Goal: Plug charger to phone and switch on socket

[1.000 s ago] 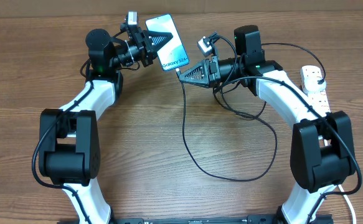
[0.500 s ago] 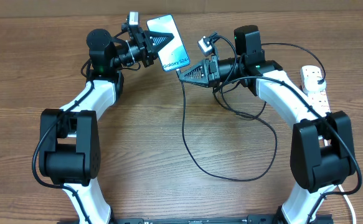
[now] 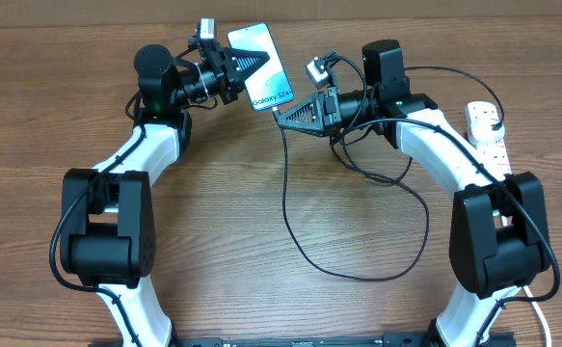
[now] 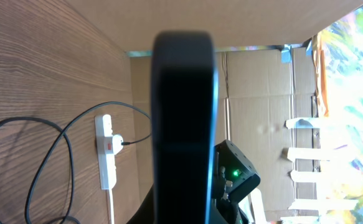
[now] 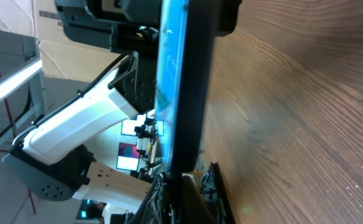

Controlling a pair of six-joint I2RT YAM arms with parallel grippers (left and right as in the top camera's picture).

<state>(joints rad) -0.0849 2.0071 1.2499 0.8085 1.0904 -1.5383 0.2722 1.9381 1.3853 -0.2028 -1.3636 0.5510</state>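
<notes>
Glassy, slick and fragile, the phone (image 3: 269,72) sits clamped by its front and back faces in my left gripper (image 3: 250,64), off the table (image 3: 223,241); my right gripper (image 3: 281,114) pinches the limp charger (image 3: 284,183) by its stiff tip beside it.

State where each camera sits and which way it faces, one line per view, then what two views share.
Overhead: above table, facing down; both arms, left gripper, right gripper holding charger.
Left wrist: behind held phone, facing socket; own body barely visible.
Right wrist: below phone's edge, facing left arm; own fingertips bottom.
Shared: phone in all three.
</notes>
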